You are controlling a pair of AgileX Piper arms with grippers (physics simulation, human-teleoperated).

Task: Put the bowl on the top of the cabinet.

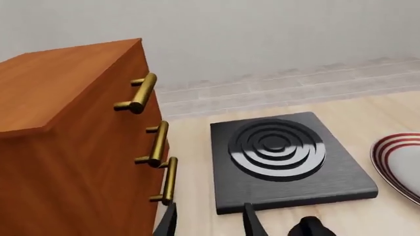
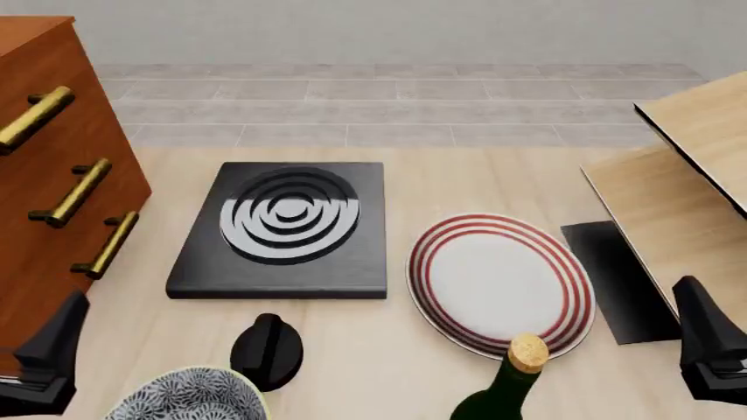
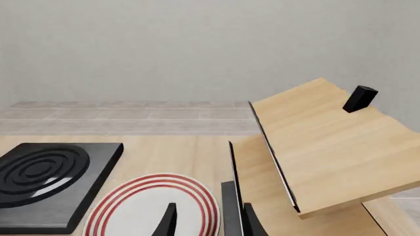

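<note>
Bowl (image 2: 187, 395) before cabinet (image 2: 52, 175), plate (image 2: 499, 283) right.

Bowl on the table, cabinet beside it

The floral grey-blue bowl (image 2: 187, 398) sits upright at 7 o'clock; the reddish-brown cabinet (image 2: 47, 166) stands at 10 o'clock, drawers shut.

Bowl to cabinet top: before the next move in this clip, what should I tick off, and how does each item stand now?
1. Bowl free and upright at the near table edge: ok.
2. Left pincer beside the bowl, holding nothing: ok; open or shut: cannot tell.
3. Cabinet top bare where visible: ok; the whole top: cannot tell.
4. Black knob-like object close beside the bowl, a snag risk: not ok.
5. Right pincer off at the far side, away from the bowl: ok.
</note>
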